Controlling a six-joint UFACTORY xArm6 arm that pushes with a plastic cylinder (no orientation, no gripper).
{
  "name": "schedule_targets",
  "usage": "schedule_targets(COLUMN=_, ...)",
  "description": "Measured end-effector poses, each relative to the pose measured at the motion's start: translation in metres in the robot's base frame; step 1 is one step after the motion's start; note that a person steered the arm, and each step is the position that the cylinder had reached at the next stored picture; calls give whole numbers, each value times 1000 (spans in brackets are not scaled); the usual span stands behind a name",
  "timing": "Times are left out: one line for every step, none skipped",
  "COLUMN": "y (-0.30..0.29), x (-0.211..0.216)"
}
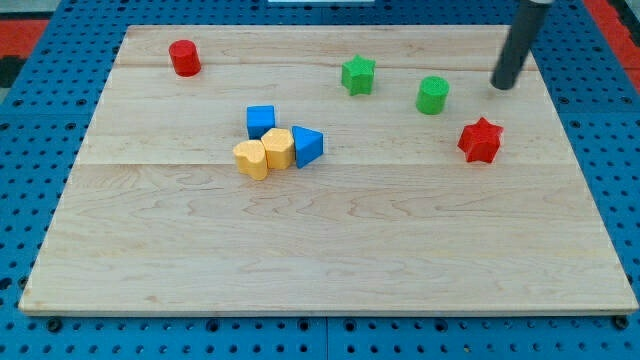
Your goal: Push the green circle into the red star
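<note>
Upright green circle [433, 95] stands apart, upper left of the red star [480, 140], clear board between them, my clawless tip [503, 85] to the circle's right

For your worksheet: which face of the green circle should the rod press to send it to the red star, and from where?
Press the green circle's upper-left face, since the red star lies down-right of it. My tip sits on its right, so it must circle round first.
</note>
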State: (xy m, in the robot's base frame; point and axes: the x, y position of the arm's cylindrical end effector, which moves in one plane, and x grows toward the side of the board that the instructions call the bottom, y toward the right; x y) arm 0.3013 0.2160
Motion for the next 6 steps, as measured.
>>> schedule_targets(y=-47, x=-9)
schedule_targets(y=-86, x=-7)
schedule_targets(y=-87, x=7)
schedule_targets(y=-41, x=35)
schedule_targets(y=-29, x=40)
schedule_targets(y=-27, x=4)
